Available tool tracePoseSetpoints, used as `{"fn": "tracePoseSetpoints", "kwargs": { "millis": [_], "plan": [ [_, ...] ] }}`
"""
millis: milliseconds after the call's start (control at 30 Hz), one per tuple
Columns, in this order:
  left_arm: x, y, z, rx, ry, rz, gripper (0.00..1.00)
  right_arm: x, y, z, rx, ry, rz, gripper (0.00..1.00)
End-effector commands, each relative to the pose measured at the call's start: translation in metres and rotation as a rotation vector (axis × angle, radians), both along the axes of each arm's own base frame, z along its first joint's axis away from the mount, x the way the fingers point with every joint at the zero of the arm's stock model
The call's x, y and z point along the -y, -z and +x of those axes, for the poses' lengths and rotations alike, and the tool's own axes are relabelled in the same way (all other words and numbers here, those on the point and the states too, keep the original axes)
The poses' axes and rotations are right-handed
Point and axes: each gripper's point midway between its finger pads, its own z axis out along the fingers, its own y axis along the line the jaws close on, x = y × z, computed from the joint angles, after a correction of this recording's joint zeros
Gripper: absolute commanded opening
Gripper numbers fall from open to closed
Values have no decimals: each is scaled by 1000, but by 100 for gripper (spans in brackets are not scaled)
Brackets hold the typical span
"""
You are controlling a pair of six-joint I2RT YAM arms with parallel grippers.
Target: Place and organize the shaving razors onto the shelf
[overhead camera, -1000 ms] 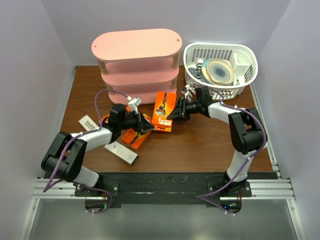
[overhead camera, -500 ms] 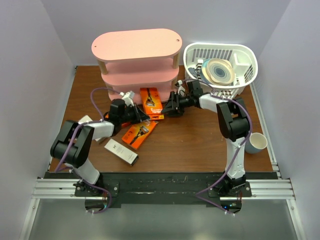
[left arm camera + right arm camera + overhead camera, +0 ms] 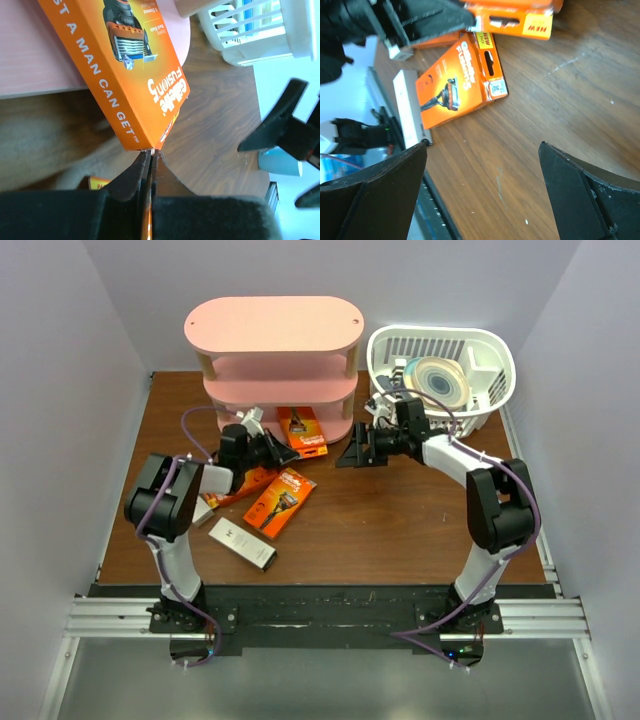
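The pink shelf (image 3: 272, 325) stands at the back centre. One orange razor pack (image 3: 302, 430) (image 3: 125, 65) lies tilted with its far end on the shelf's bottom board. My left gripper (image 3: 281, 453) (image 3: 151, 151) presses against its near corner, jaws shut and empty. A second orange pack (image 3: 281, 502) (image 3: 457, 85) lies flat on the table. A third (image 3: 240, 485) is partly under the left arm. A whitish box (image 3: 242, 543) (image 3: 410, 107) lies nearer the front. My right gripper (image 3: 352, 452) (image 3: 482, 165) is wide open over bare wood, right of the shelf pack, holding nothing.
A white slatted basket (image 3: 490, 350) with round discs in it stands at the back right, close behind the right wrist. A blue mug (image 3: 280, 162) stands on the right side of the table. Pale walls close in the table on three sides.
The right gripper, helped by the shut left one, carried the orange pack back onto the shelf's bottom board. The right gripper let go of it and opened wide.
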Motion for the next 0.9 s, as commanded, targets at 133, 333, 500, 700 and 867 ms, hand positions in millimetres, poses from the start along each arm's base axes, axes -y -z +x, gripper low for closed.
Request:
{"fn": "tracePoseSetpoints", "kwargs": {
  "millis": [133, 333, 500, 700, 867],
  "plan": [
    [-4, -30, 13, 33, -4, -26, 38, 15, -4, -7, 192, -59, -112, 99],
    [-31, -41, -11, 63, -82, 21, 45, 19, -27, 32, 383, -10, -194, 99],
    [-62, -44, -14, 152, -226, 93, 32, 4, -30, 57, 335, 145, -133, 99],
    [-75, -28, 2, 167, -296, 143, 0, -26, -18, 87, 244, 261, -20, 72],
    [-71, -33, 26, 195, -309, 100, 0, -35, -18, 113, 251, 331, -10, 20]
  ]
}}
